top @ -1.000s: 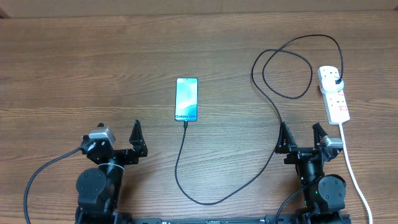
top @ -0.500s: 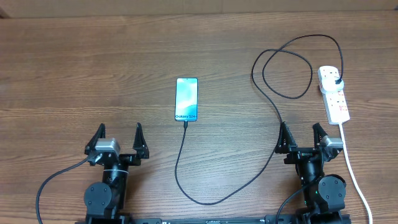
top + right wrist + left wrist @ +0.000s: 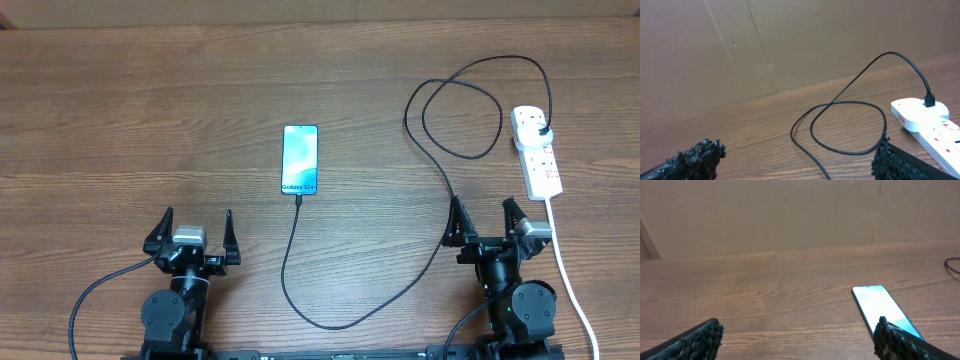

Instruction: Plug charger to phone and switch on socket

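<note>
**Phone** (image 3: 875, 302), left wrist view: the near end is covered by a finger (image 3: 900, 342) of the left gripper (image 3: 798, 327) and cut by the bottom edge. No lettering can be read.

**Charger** (image 3: 288, 240): the tip at the phone's near end is too small in the overhead view for its seating to be judged. In the left wrist view, only a sliver is shown at the picture's edge, right of the phone.

**Socket** (image 3: 537, 150), well right of the phone: the red switch marks are too small for their position to be read. The white cord (image 3: 567, 280) is cut by the bottom edge. In the right wrist view, the body is cut by the right edge and partly covered by a gripper finger.
</note>
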Tool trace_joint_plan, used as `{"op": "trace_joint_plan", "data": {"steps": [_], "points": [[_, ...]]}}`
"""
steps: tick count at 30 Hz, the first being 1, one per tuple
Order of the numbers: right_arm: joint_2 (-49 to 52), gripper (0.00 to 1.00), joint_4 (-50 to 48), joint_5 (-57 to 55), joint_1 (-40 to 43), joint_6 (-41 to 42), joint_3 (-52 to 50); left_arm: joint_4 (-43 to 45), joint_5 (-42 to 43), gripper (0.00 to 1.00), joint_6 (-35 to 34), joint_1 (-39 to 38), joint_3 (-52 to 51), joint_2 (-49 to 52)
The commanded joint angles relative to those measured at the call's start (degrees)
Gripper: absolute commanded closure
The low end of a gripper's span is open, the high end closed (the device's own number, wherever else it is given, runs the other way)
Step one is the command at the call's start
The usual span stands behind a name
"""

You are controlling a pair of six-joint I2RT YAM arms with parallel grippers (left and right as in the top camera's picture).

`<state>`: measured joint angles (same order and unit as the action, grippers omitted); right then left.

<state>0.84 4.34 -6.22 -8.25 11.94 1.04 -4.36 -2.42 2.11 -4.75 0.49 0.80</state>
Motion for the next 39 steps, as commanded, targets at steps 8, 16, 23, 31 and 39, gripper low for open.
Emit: {"op": "trace_joint_plan", "data": {"steps": [8, 16, 23, 31, 39], "points": [[-0.68, 0.00, -0.22, -0.09, 0.28, -0.15, -0.59, 0.02, 1.38, 0.00, 1.57, 0.35, -0.22, -0.63], [-0.68, 0.00, -0.22, -0.09, 0.28, -0.15, -0.59, 0.02, 1.38, 0.00, 1.57, 0.35, -0.22, -0.59], [-0.68, 0.00, -0.22, -0.09, 0.28, -0.15, -0.59, 0.02, 1.38, 0.01, 1.57, 0.35, -0.22, -0.59], [-0.68, 0.00, -0.22, -0.09, 0.28, -0.15, -0.59, 0.02, 1.38, 0.01, 1.57, 0.35, -0.22, -0.59], [-0.68, 0.00, -0.22, -0.09, 0.28, -0.15, -0.59, 0.02, 1.38, 0.00, 1.57, 0.35, -0.22, -0.59]]}}
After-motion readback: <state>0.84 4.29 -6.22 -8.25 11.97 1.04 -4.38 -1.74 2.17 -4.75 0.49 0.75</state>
